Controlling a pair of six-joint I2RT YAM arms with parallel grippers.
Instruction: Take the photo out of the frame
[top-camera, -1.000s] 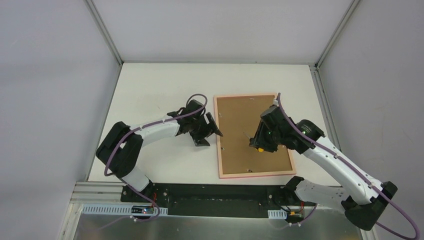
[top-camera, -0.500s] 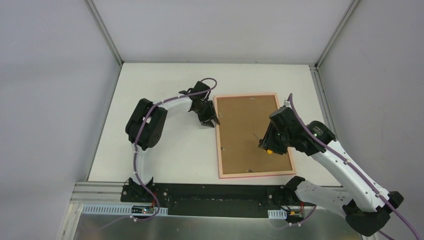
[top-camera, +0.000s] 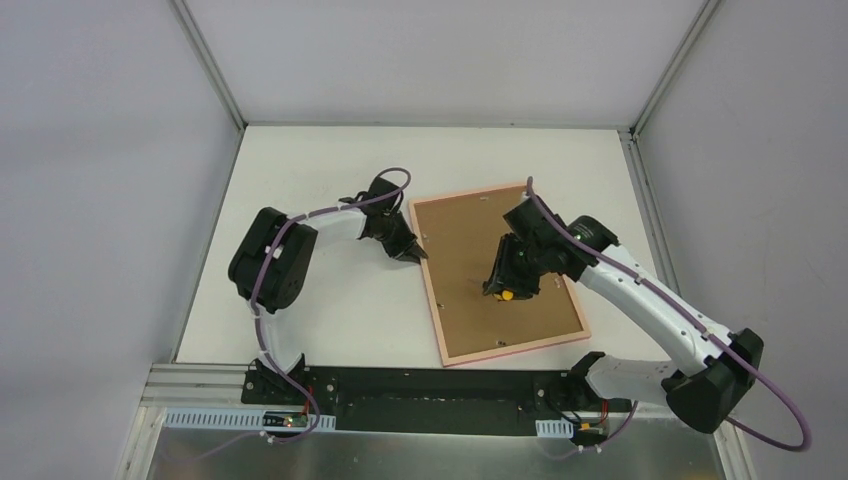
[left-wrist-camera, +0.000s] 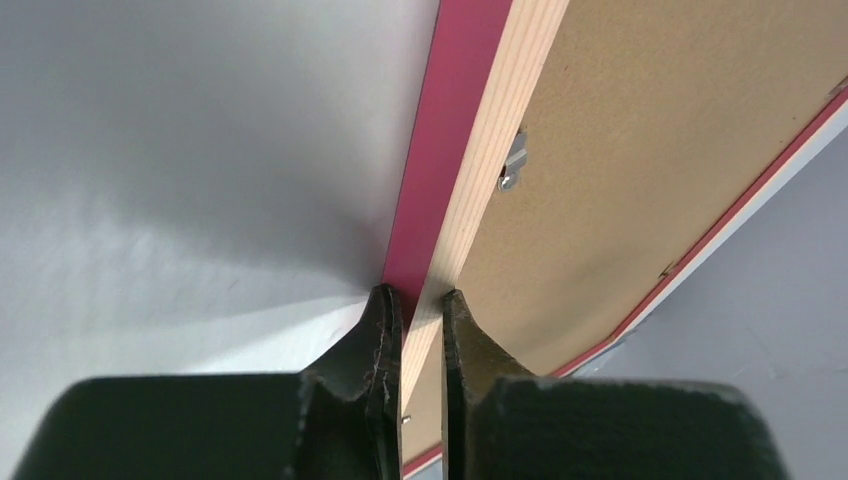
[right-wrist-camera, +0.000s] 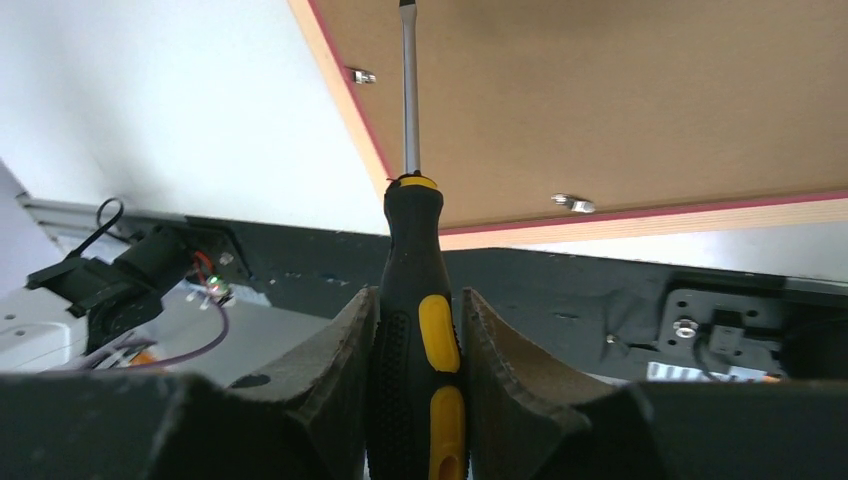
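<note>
The pink frame (top-camera: 431, 300) lies back-up and skewed on the white table, its brown back board (top-camera: 470, 235) facing up. The photo is hidden beneath that board. My left gripper (top-camera: 418, 256) is shut on the frame's left rim; in the left wrist view the pink side and pale wood edge (left-wrist-camera: 445, 250) run between the fingers of the gripper (left-wrist-camera: 422, 300). My right gripper (top-camera: 505, 288) hovers over the board, shut on a black-and-yellow screwdriver (right-wrist-camera: 415, 235). Its shaft (right-wrist-camera: 408, 90) ends in the air above the board. Small metal tabs (right-wrist-camera: 572, 204) sit along the rim.
Grey enclosure walls with metal posts (top-camera: 210, 70) close the table on three sides. A black mounting rail (top-camera: 430, 385) runs along the near edge. Bare white table (top-camera: 320, 310) lies left of the frame.
The left gripper has closed on the frame's left rim. The frame has turned, its far end swinging left. The right gripper has carried the screwdriver slightly left, still over the board.
</note>
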